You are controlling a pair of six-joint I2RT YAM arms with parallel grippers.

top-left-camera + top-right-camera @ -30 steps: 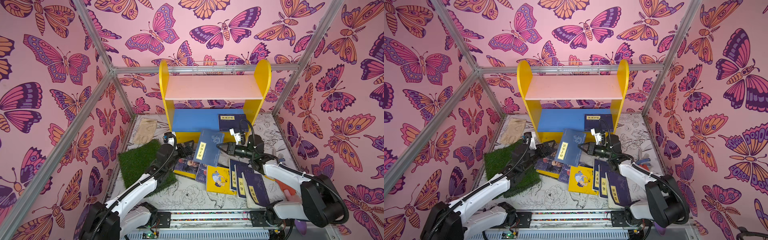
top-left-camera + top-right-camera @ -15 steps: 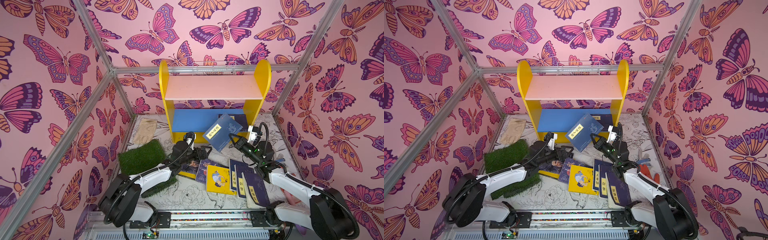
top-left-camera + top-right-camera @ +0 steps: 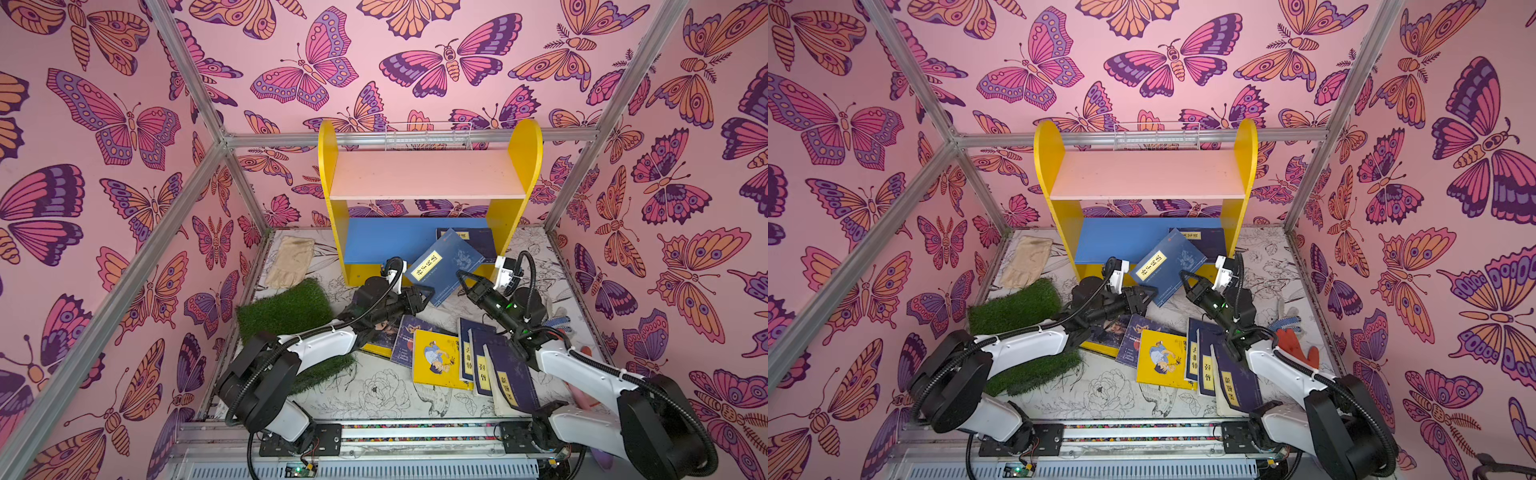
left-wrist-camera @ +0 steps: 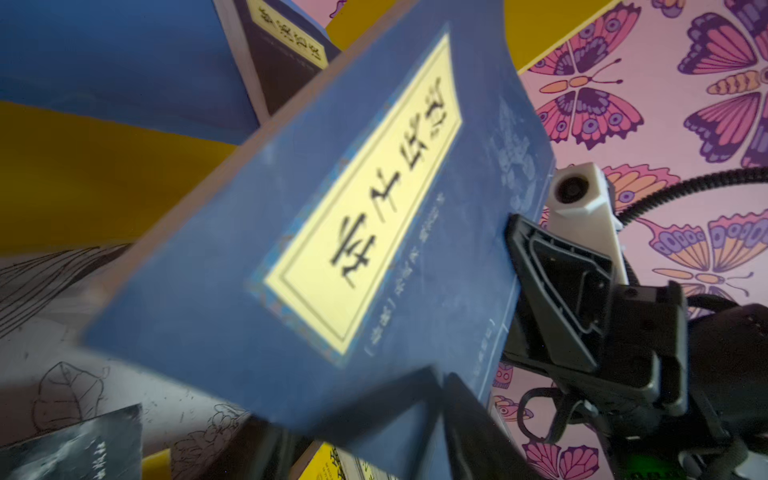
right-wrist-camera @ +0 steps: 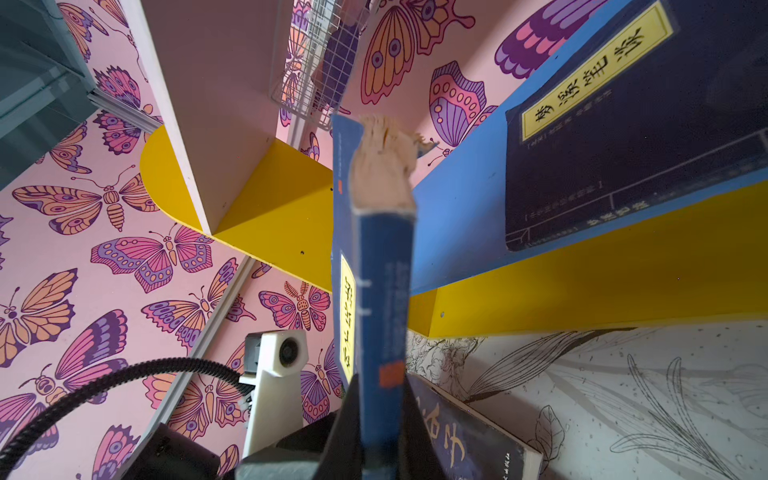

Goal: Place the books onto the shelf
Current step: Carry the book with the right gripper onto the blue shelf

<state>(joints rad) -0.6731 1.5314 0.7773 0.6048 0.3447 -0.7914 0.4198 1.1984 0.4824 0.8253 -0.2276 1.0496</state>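
Airborne blue book (image 3: 446, 266), 2 hands at it: risky!

The right hand (image 3: 460, 276) is clamped tight on the book's edge, holding it tilted just in front of the shelf (image 3: 524, 149), above the table (image 3: 374, 395). The left hand (image 3: 424, 297) sits at the book's low corner; gripping or merely touching, I cannot tell. Danger: 1 edge pinch on a floppy paperback may let it swivel or slip, and 2 hands pulling apart could bend it. Pushed in crooked, it could catch the yellow front lip or shove the navy book (image 3: 482, 243) lying on the blue lower board (image 3: 386, 241).
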